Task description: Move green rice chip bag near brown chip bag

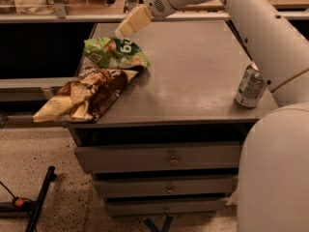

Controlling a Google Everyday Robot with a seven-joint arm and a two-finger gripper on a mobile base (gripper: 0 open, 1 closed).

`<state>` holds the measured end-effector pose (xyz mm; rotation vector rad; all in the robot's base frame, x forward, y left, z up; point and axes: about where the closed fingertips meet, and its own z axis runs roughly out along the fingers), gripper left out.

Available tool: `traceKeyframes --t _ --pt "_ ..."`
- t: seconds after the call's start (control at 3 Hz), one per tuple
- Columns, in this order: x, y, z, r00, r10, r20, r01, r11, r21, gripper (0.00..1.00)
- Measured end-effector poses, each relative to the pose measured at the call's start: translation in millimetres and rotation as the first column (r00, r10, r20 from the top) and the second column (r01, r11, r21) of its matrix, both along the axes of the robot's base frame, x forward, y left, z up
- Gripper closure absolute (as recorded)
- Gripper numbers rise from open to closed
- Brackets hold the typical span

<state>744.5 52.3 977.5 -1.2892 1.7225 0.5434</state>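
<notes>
The green rice chip bag (115, 53) lies flat on the grey cabinet top (193, 76) at its left side. Its lower edge touches the upper end of the brown chip bag (84, 94). The brown bag lies at the front left corner and hangs over the left edge. My gripper (121, 31) hovers just above the green bag's far edge, with its cream fingers (135, 20) pointing down to the left. It is open and holds nothing.
A drink can (249, 85) stands upright near the right front edge of the top. The white arm (260, 28) crosses above the right side. Drawers (169, 158) sit below. A shelf (58, 13) runs behind. A black stand leg (41, 199) lies on the floor at the left.
</notes>
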Motion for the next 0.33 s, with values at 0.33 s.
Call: traceKeyframes --t 0.33 --pt "0.0 0.1 -0.1 1.0 0.0 0.0 0.0 1.0 0.0 0.0"
